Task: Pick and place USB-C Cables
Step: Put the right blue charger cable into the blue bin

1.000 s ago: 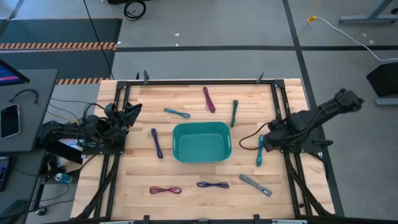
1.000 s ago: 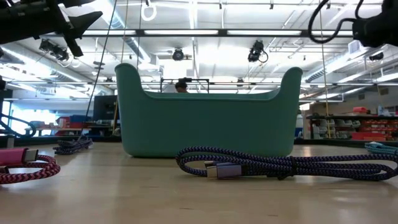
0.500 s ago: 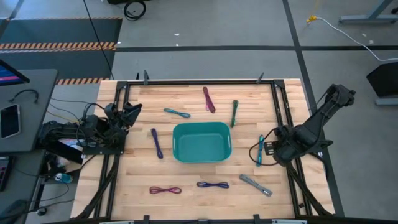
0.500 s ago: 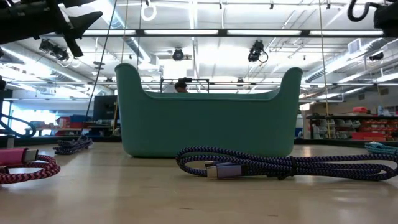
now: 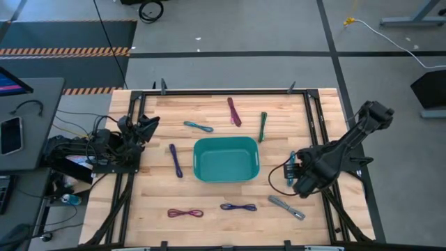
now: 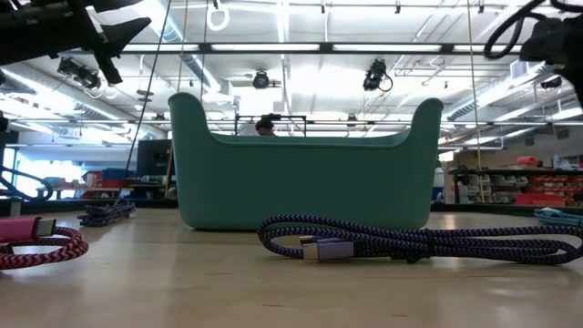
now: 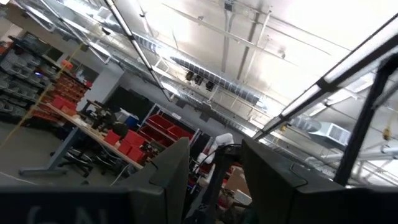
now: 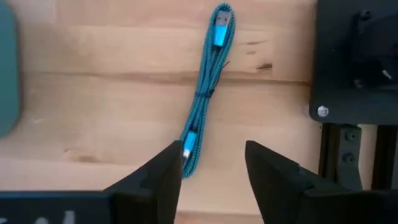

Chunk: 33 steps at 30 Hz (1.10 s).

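Several short cables lie flat on the wooden table around a teal bin (image 5: 226,159): light-blue (image 5: 198,126), maroon (image 5: 233,111), green (image 5: 263,126), purple (image 5: 175,160), red (image 5: 185,213), dark purple (image 5: 238,207) (image 6: 410,241), grey (image 5: 286,208), and a teal one (image 5: 292,159) (image 8: 205,93) right of the bin. My right gripper (image 5: 293,176) (image 8: 211,180) hovers open above the teal cable's near end, pointing down, touching nothing. My left gripper (image 5: 143,129) (image 7: 214,180) waits open at the table's left edge.
The bin stands mid-table, just left of the teal cable. A black frame rail and its bracket (image 8: 357,62) run close to the cable's right side. The grey cable lies near the right gripper, toward the near edge. Bare wood shows between the cables.
My right arm has swung toward the table's near edge, carrying its gripper along the teal cable from beside the cable's middle to above its near end. The cables and bin have not moved.
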Motion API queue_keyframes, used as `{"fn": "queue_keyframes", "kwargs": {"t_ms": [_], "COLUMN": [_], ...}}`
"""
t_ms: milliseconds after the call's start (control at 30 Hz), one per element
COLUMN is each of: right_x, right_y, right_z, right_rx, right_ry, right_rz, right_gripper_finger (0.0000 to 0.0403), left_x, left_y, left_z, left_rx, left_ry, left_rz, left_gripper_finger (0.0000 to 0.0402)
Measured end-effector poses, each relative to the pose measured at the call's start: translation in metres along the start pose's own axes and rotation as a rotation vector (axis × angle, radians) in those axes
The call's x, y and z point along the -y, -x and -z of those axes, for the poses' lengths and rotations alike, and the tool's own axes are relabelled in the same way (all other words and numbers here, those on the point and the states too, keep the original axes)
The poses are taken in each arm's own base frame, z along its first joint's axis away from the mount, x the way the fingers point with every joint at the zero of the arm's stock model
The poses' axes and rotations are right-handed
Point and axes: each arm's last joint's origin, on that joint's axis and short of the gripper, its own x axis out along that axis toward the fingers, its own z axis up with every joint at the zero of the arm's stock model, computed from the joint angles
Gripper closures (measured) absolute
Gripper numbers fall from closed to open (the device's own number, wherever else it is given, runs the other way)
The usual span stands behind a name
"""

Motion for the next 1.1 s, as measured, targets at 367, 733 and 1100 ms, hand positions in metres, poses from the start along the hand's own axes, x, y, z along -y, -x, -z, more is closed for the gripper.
{"fn": "queue_keyframes", "kwargs": {"t_ms": [367,733,1100], "right_x": [-0.022,-0.043,-0.051], "right_y": [-0.025,-0.060,-0.081], "right_z": [0.018,0.036,0.046], "right_rx": [0.025,0.063,0.044], "right_ry": [-0.029,-0.048,-0.050], "right_rz": [0.038,0.091,0.152], "right_gripper_finger": [0.0157,0.0158,0.0161], "left_x": [0.001,0.002,0.002], "left_y": [0.000,0.000,0.000], "left_z": [0.000,0.001,0.001], "left_rx": [-0.016,-0.032,-0.032], "left_ry": [0.001,0.025,0.027], "left_rz": [0.036,0.072,0.073], "left_gripper_finger": [0.0248,0.0248,0.0248]}}
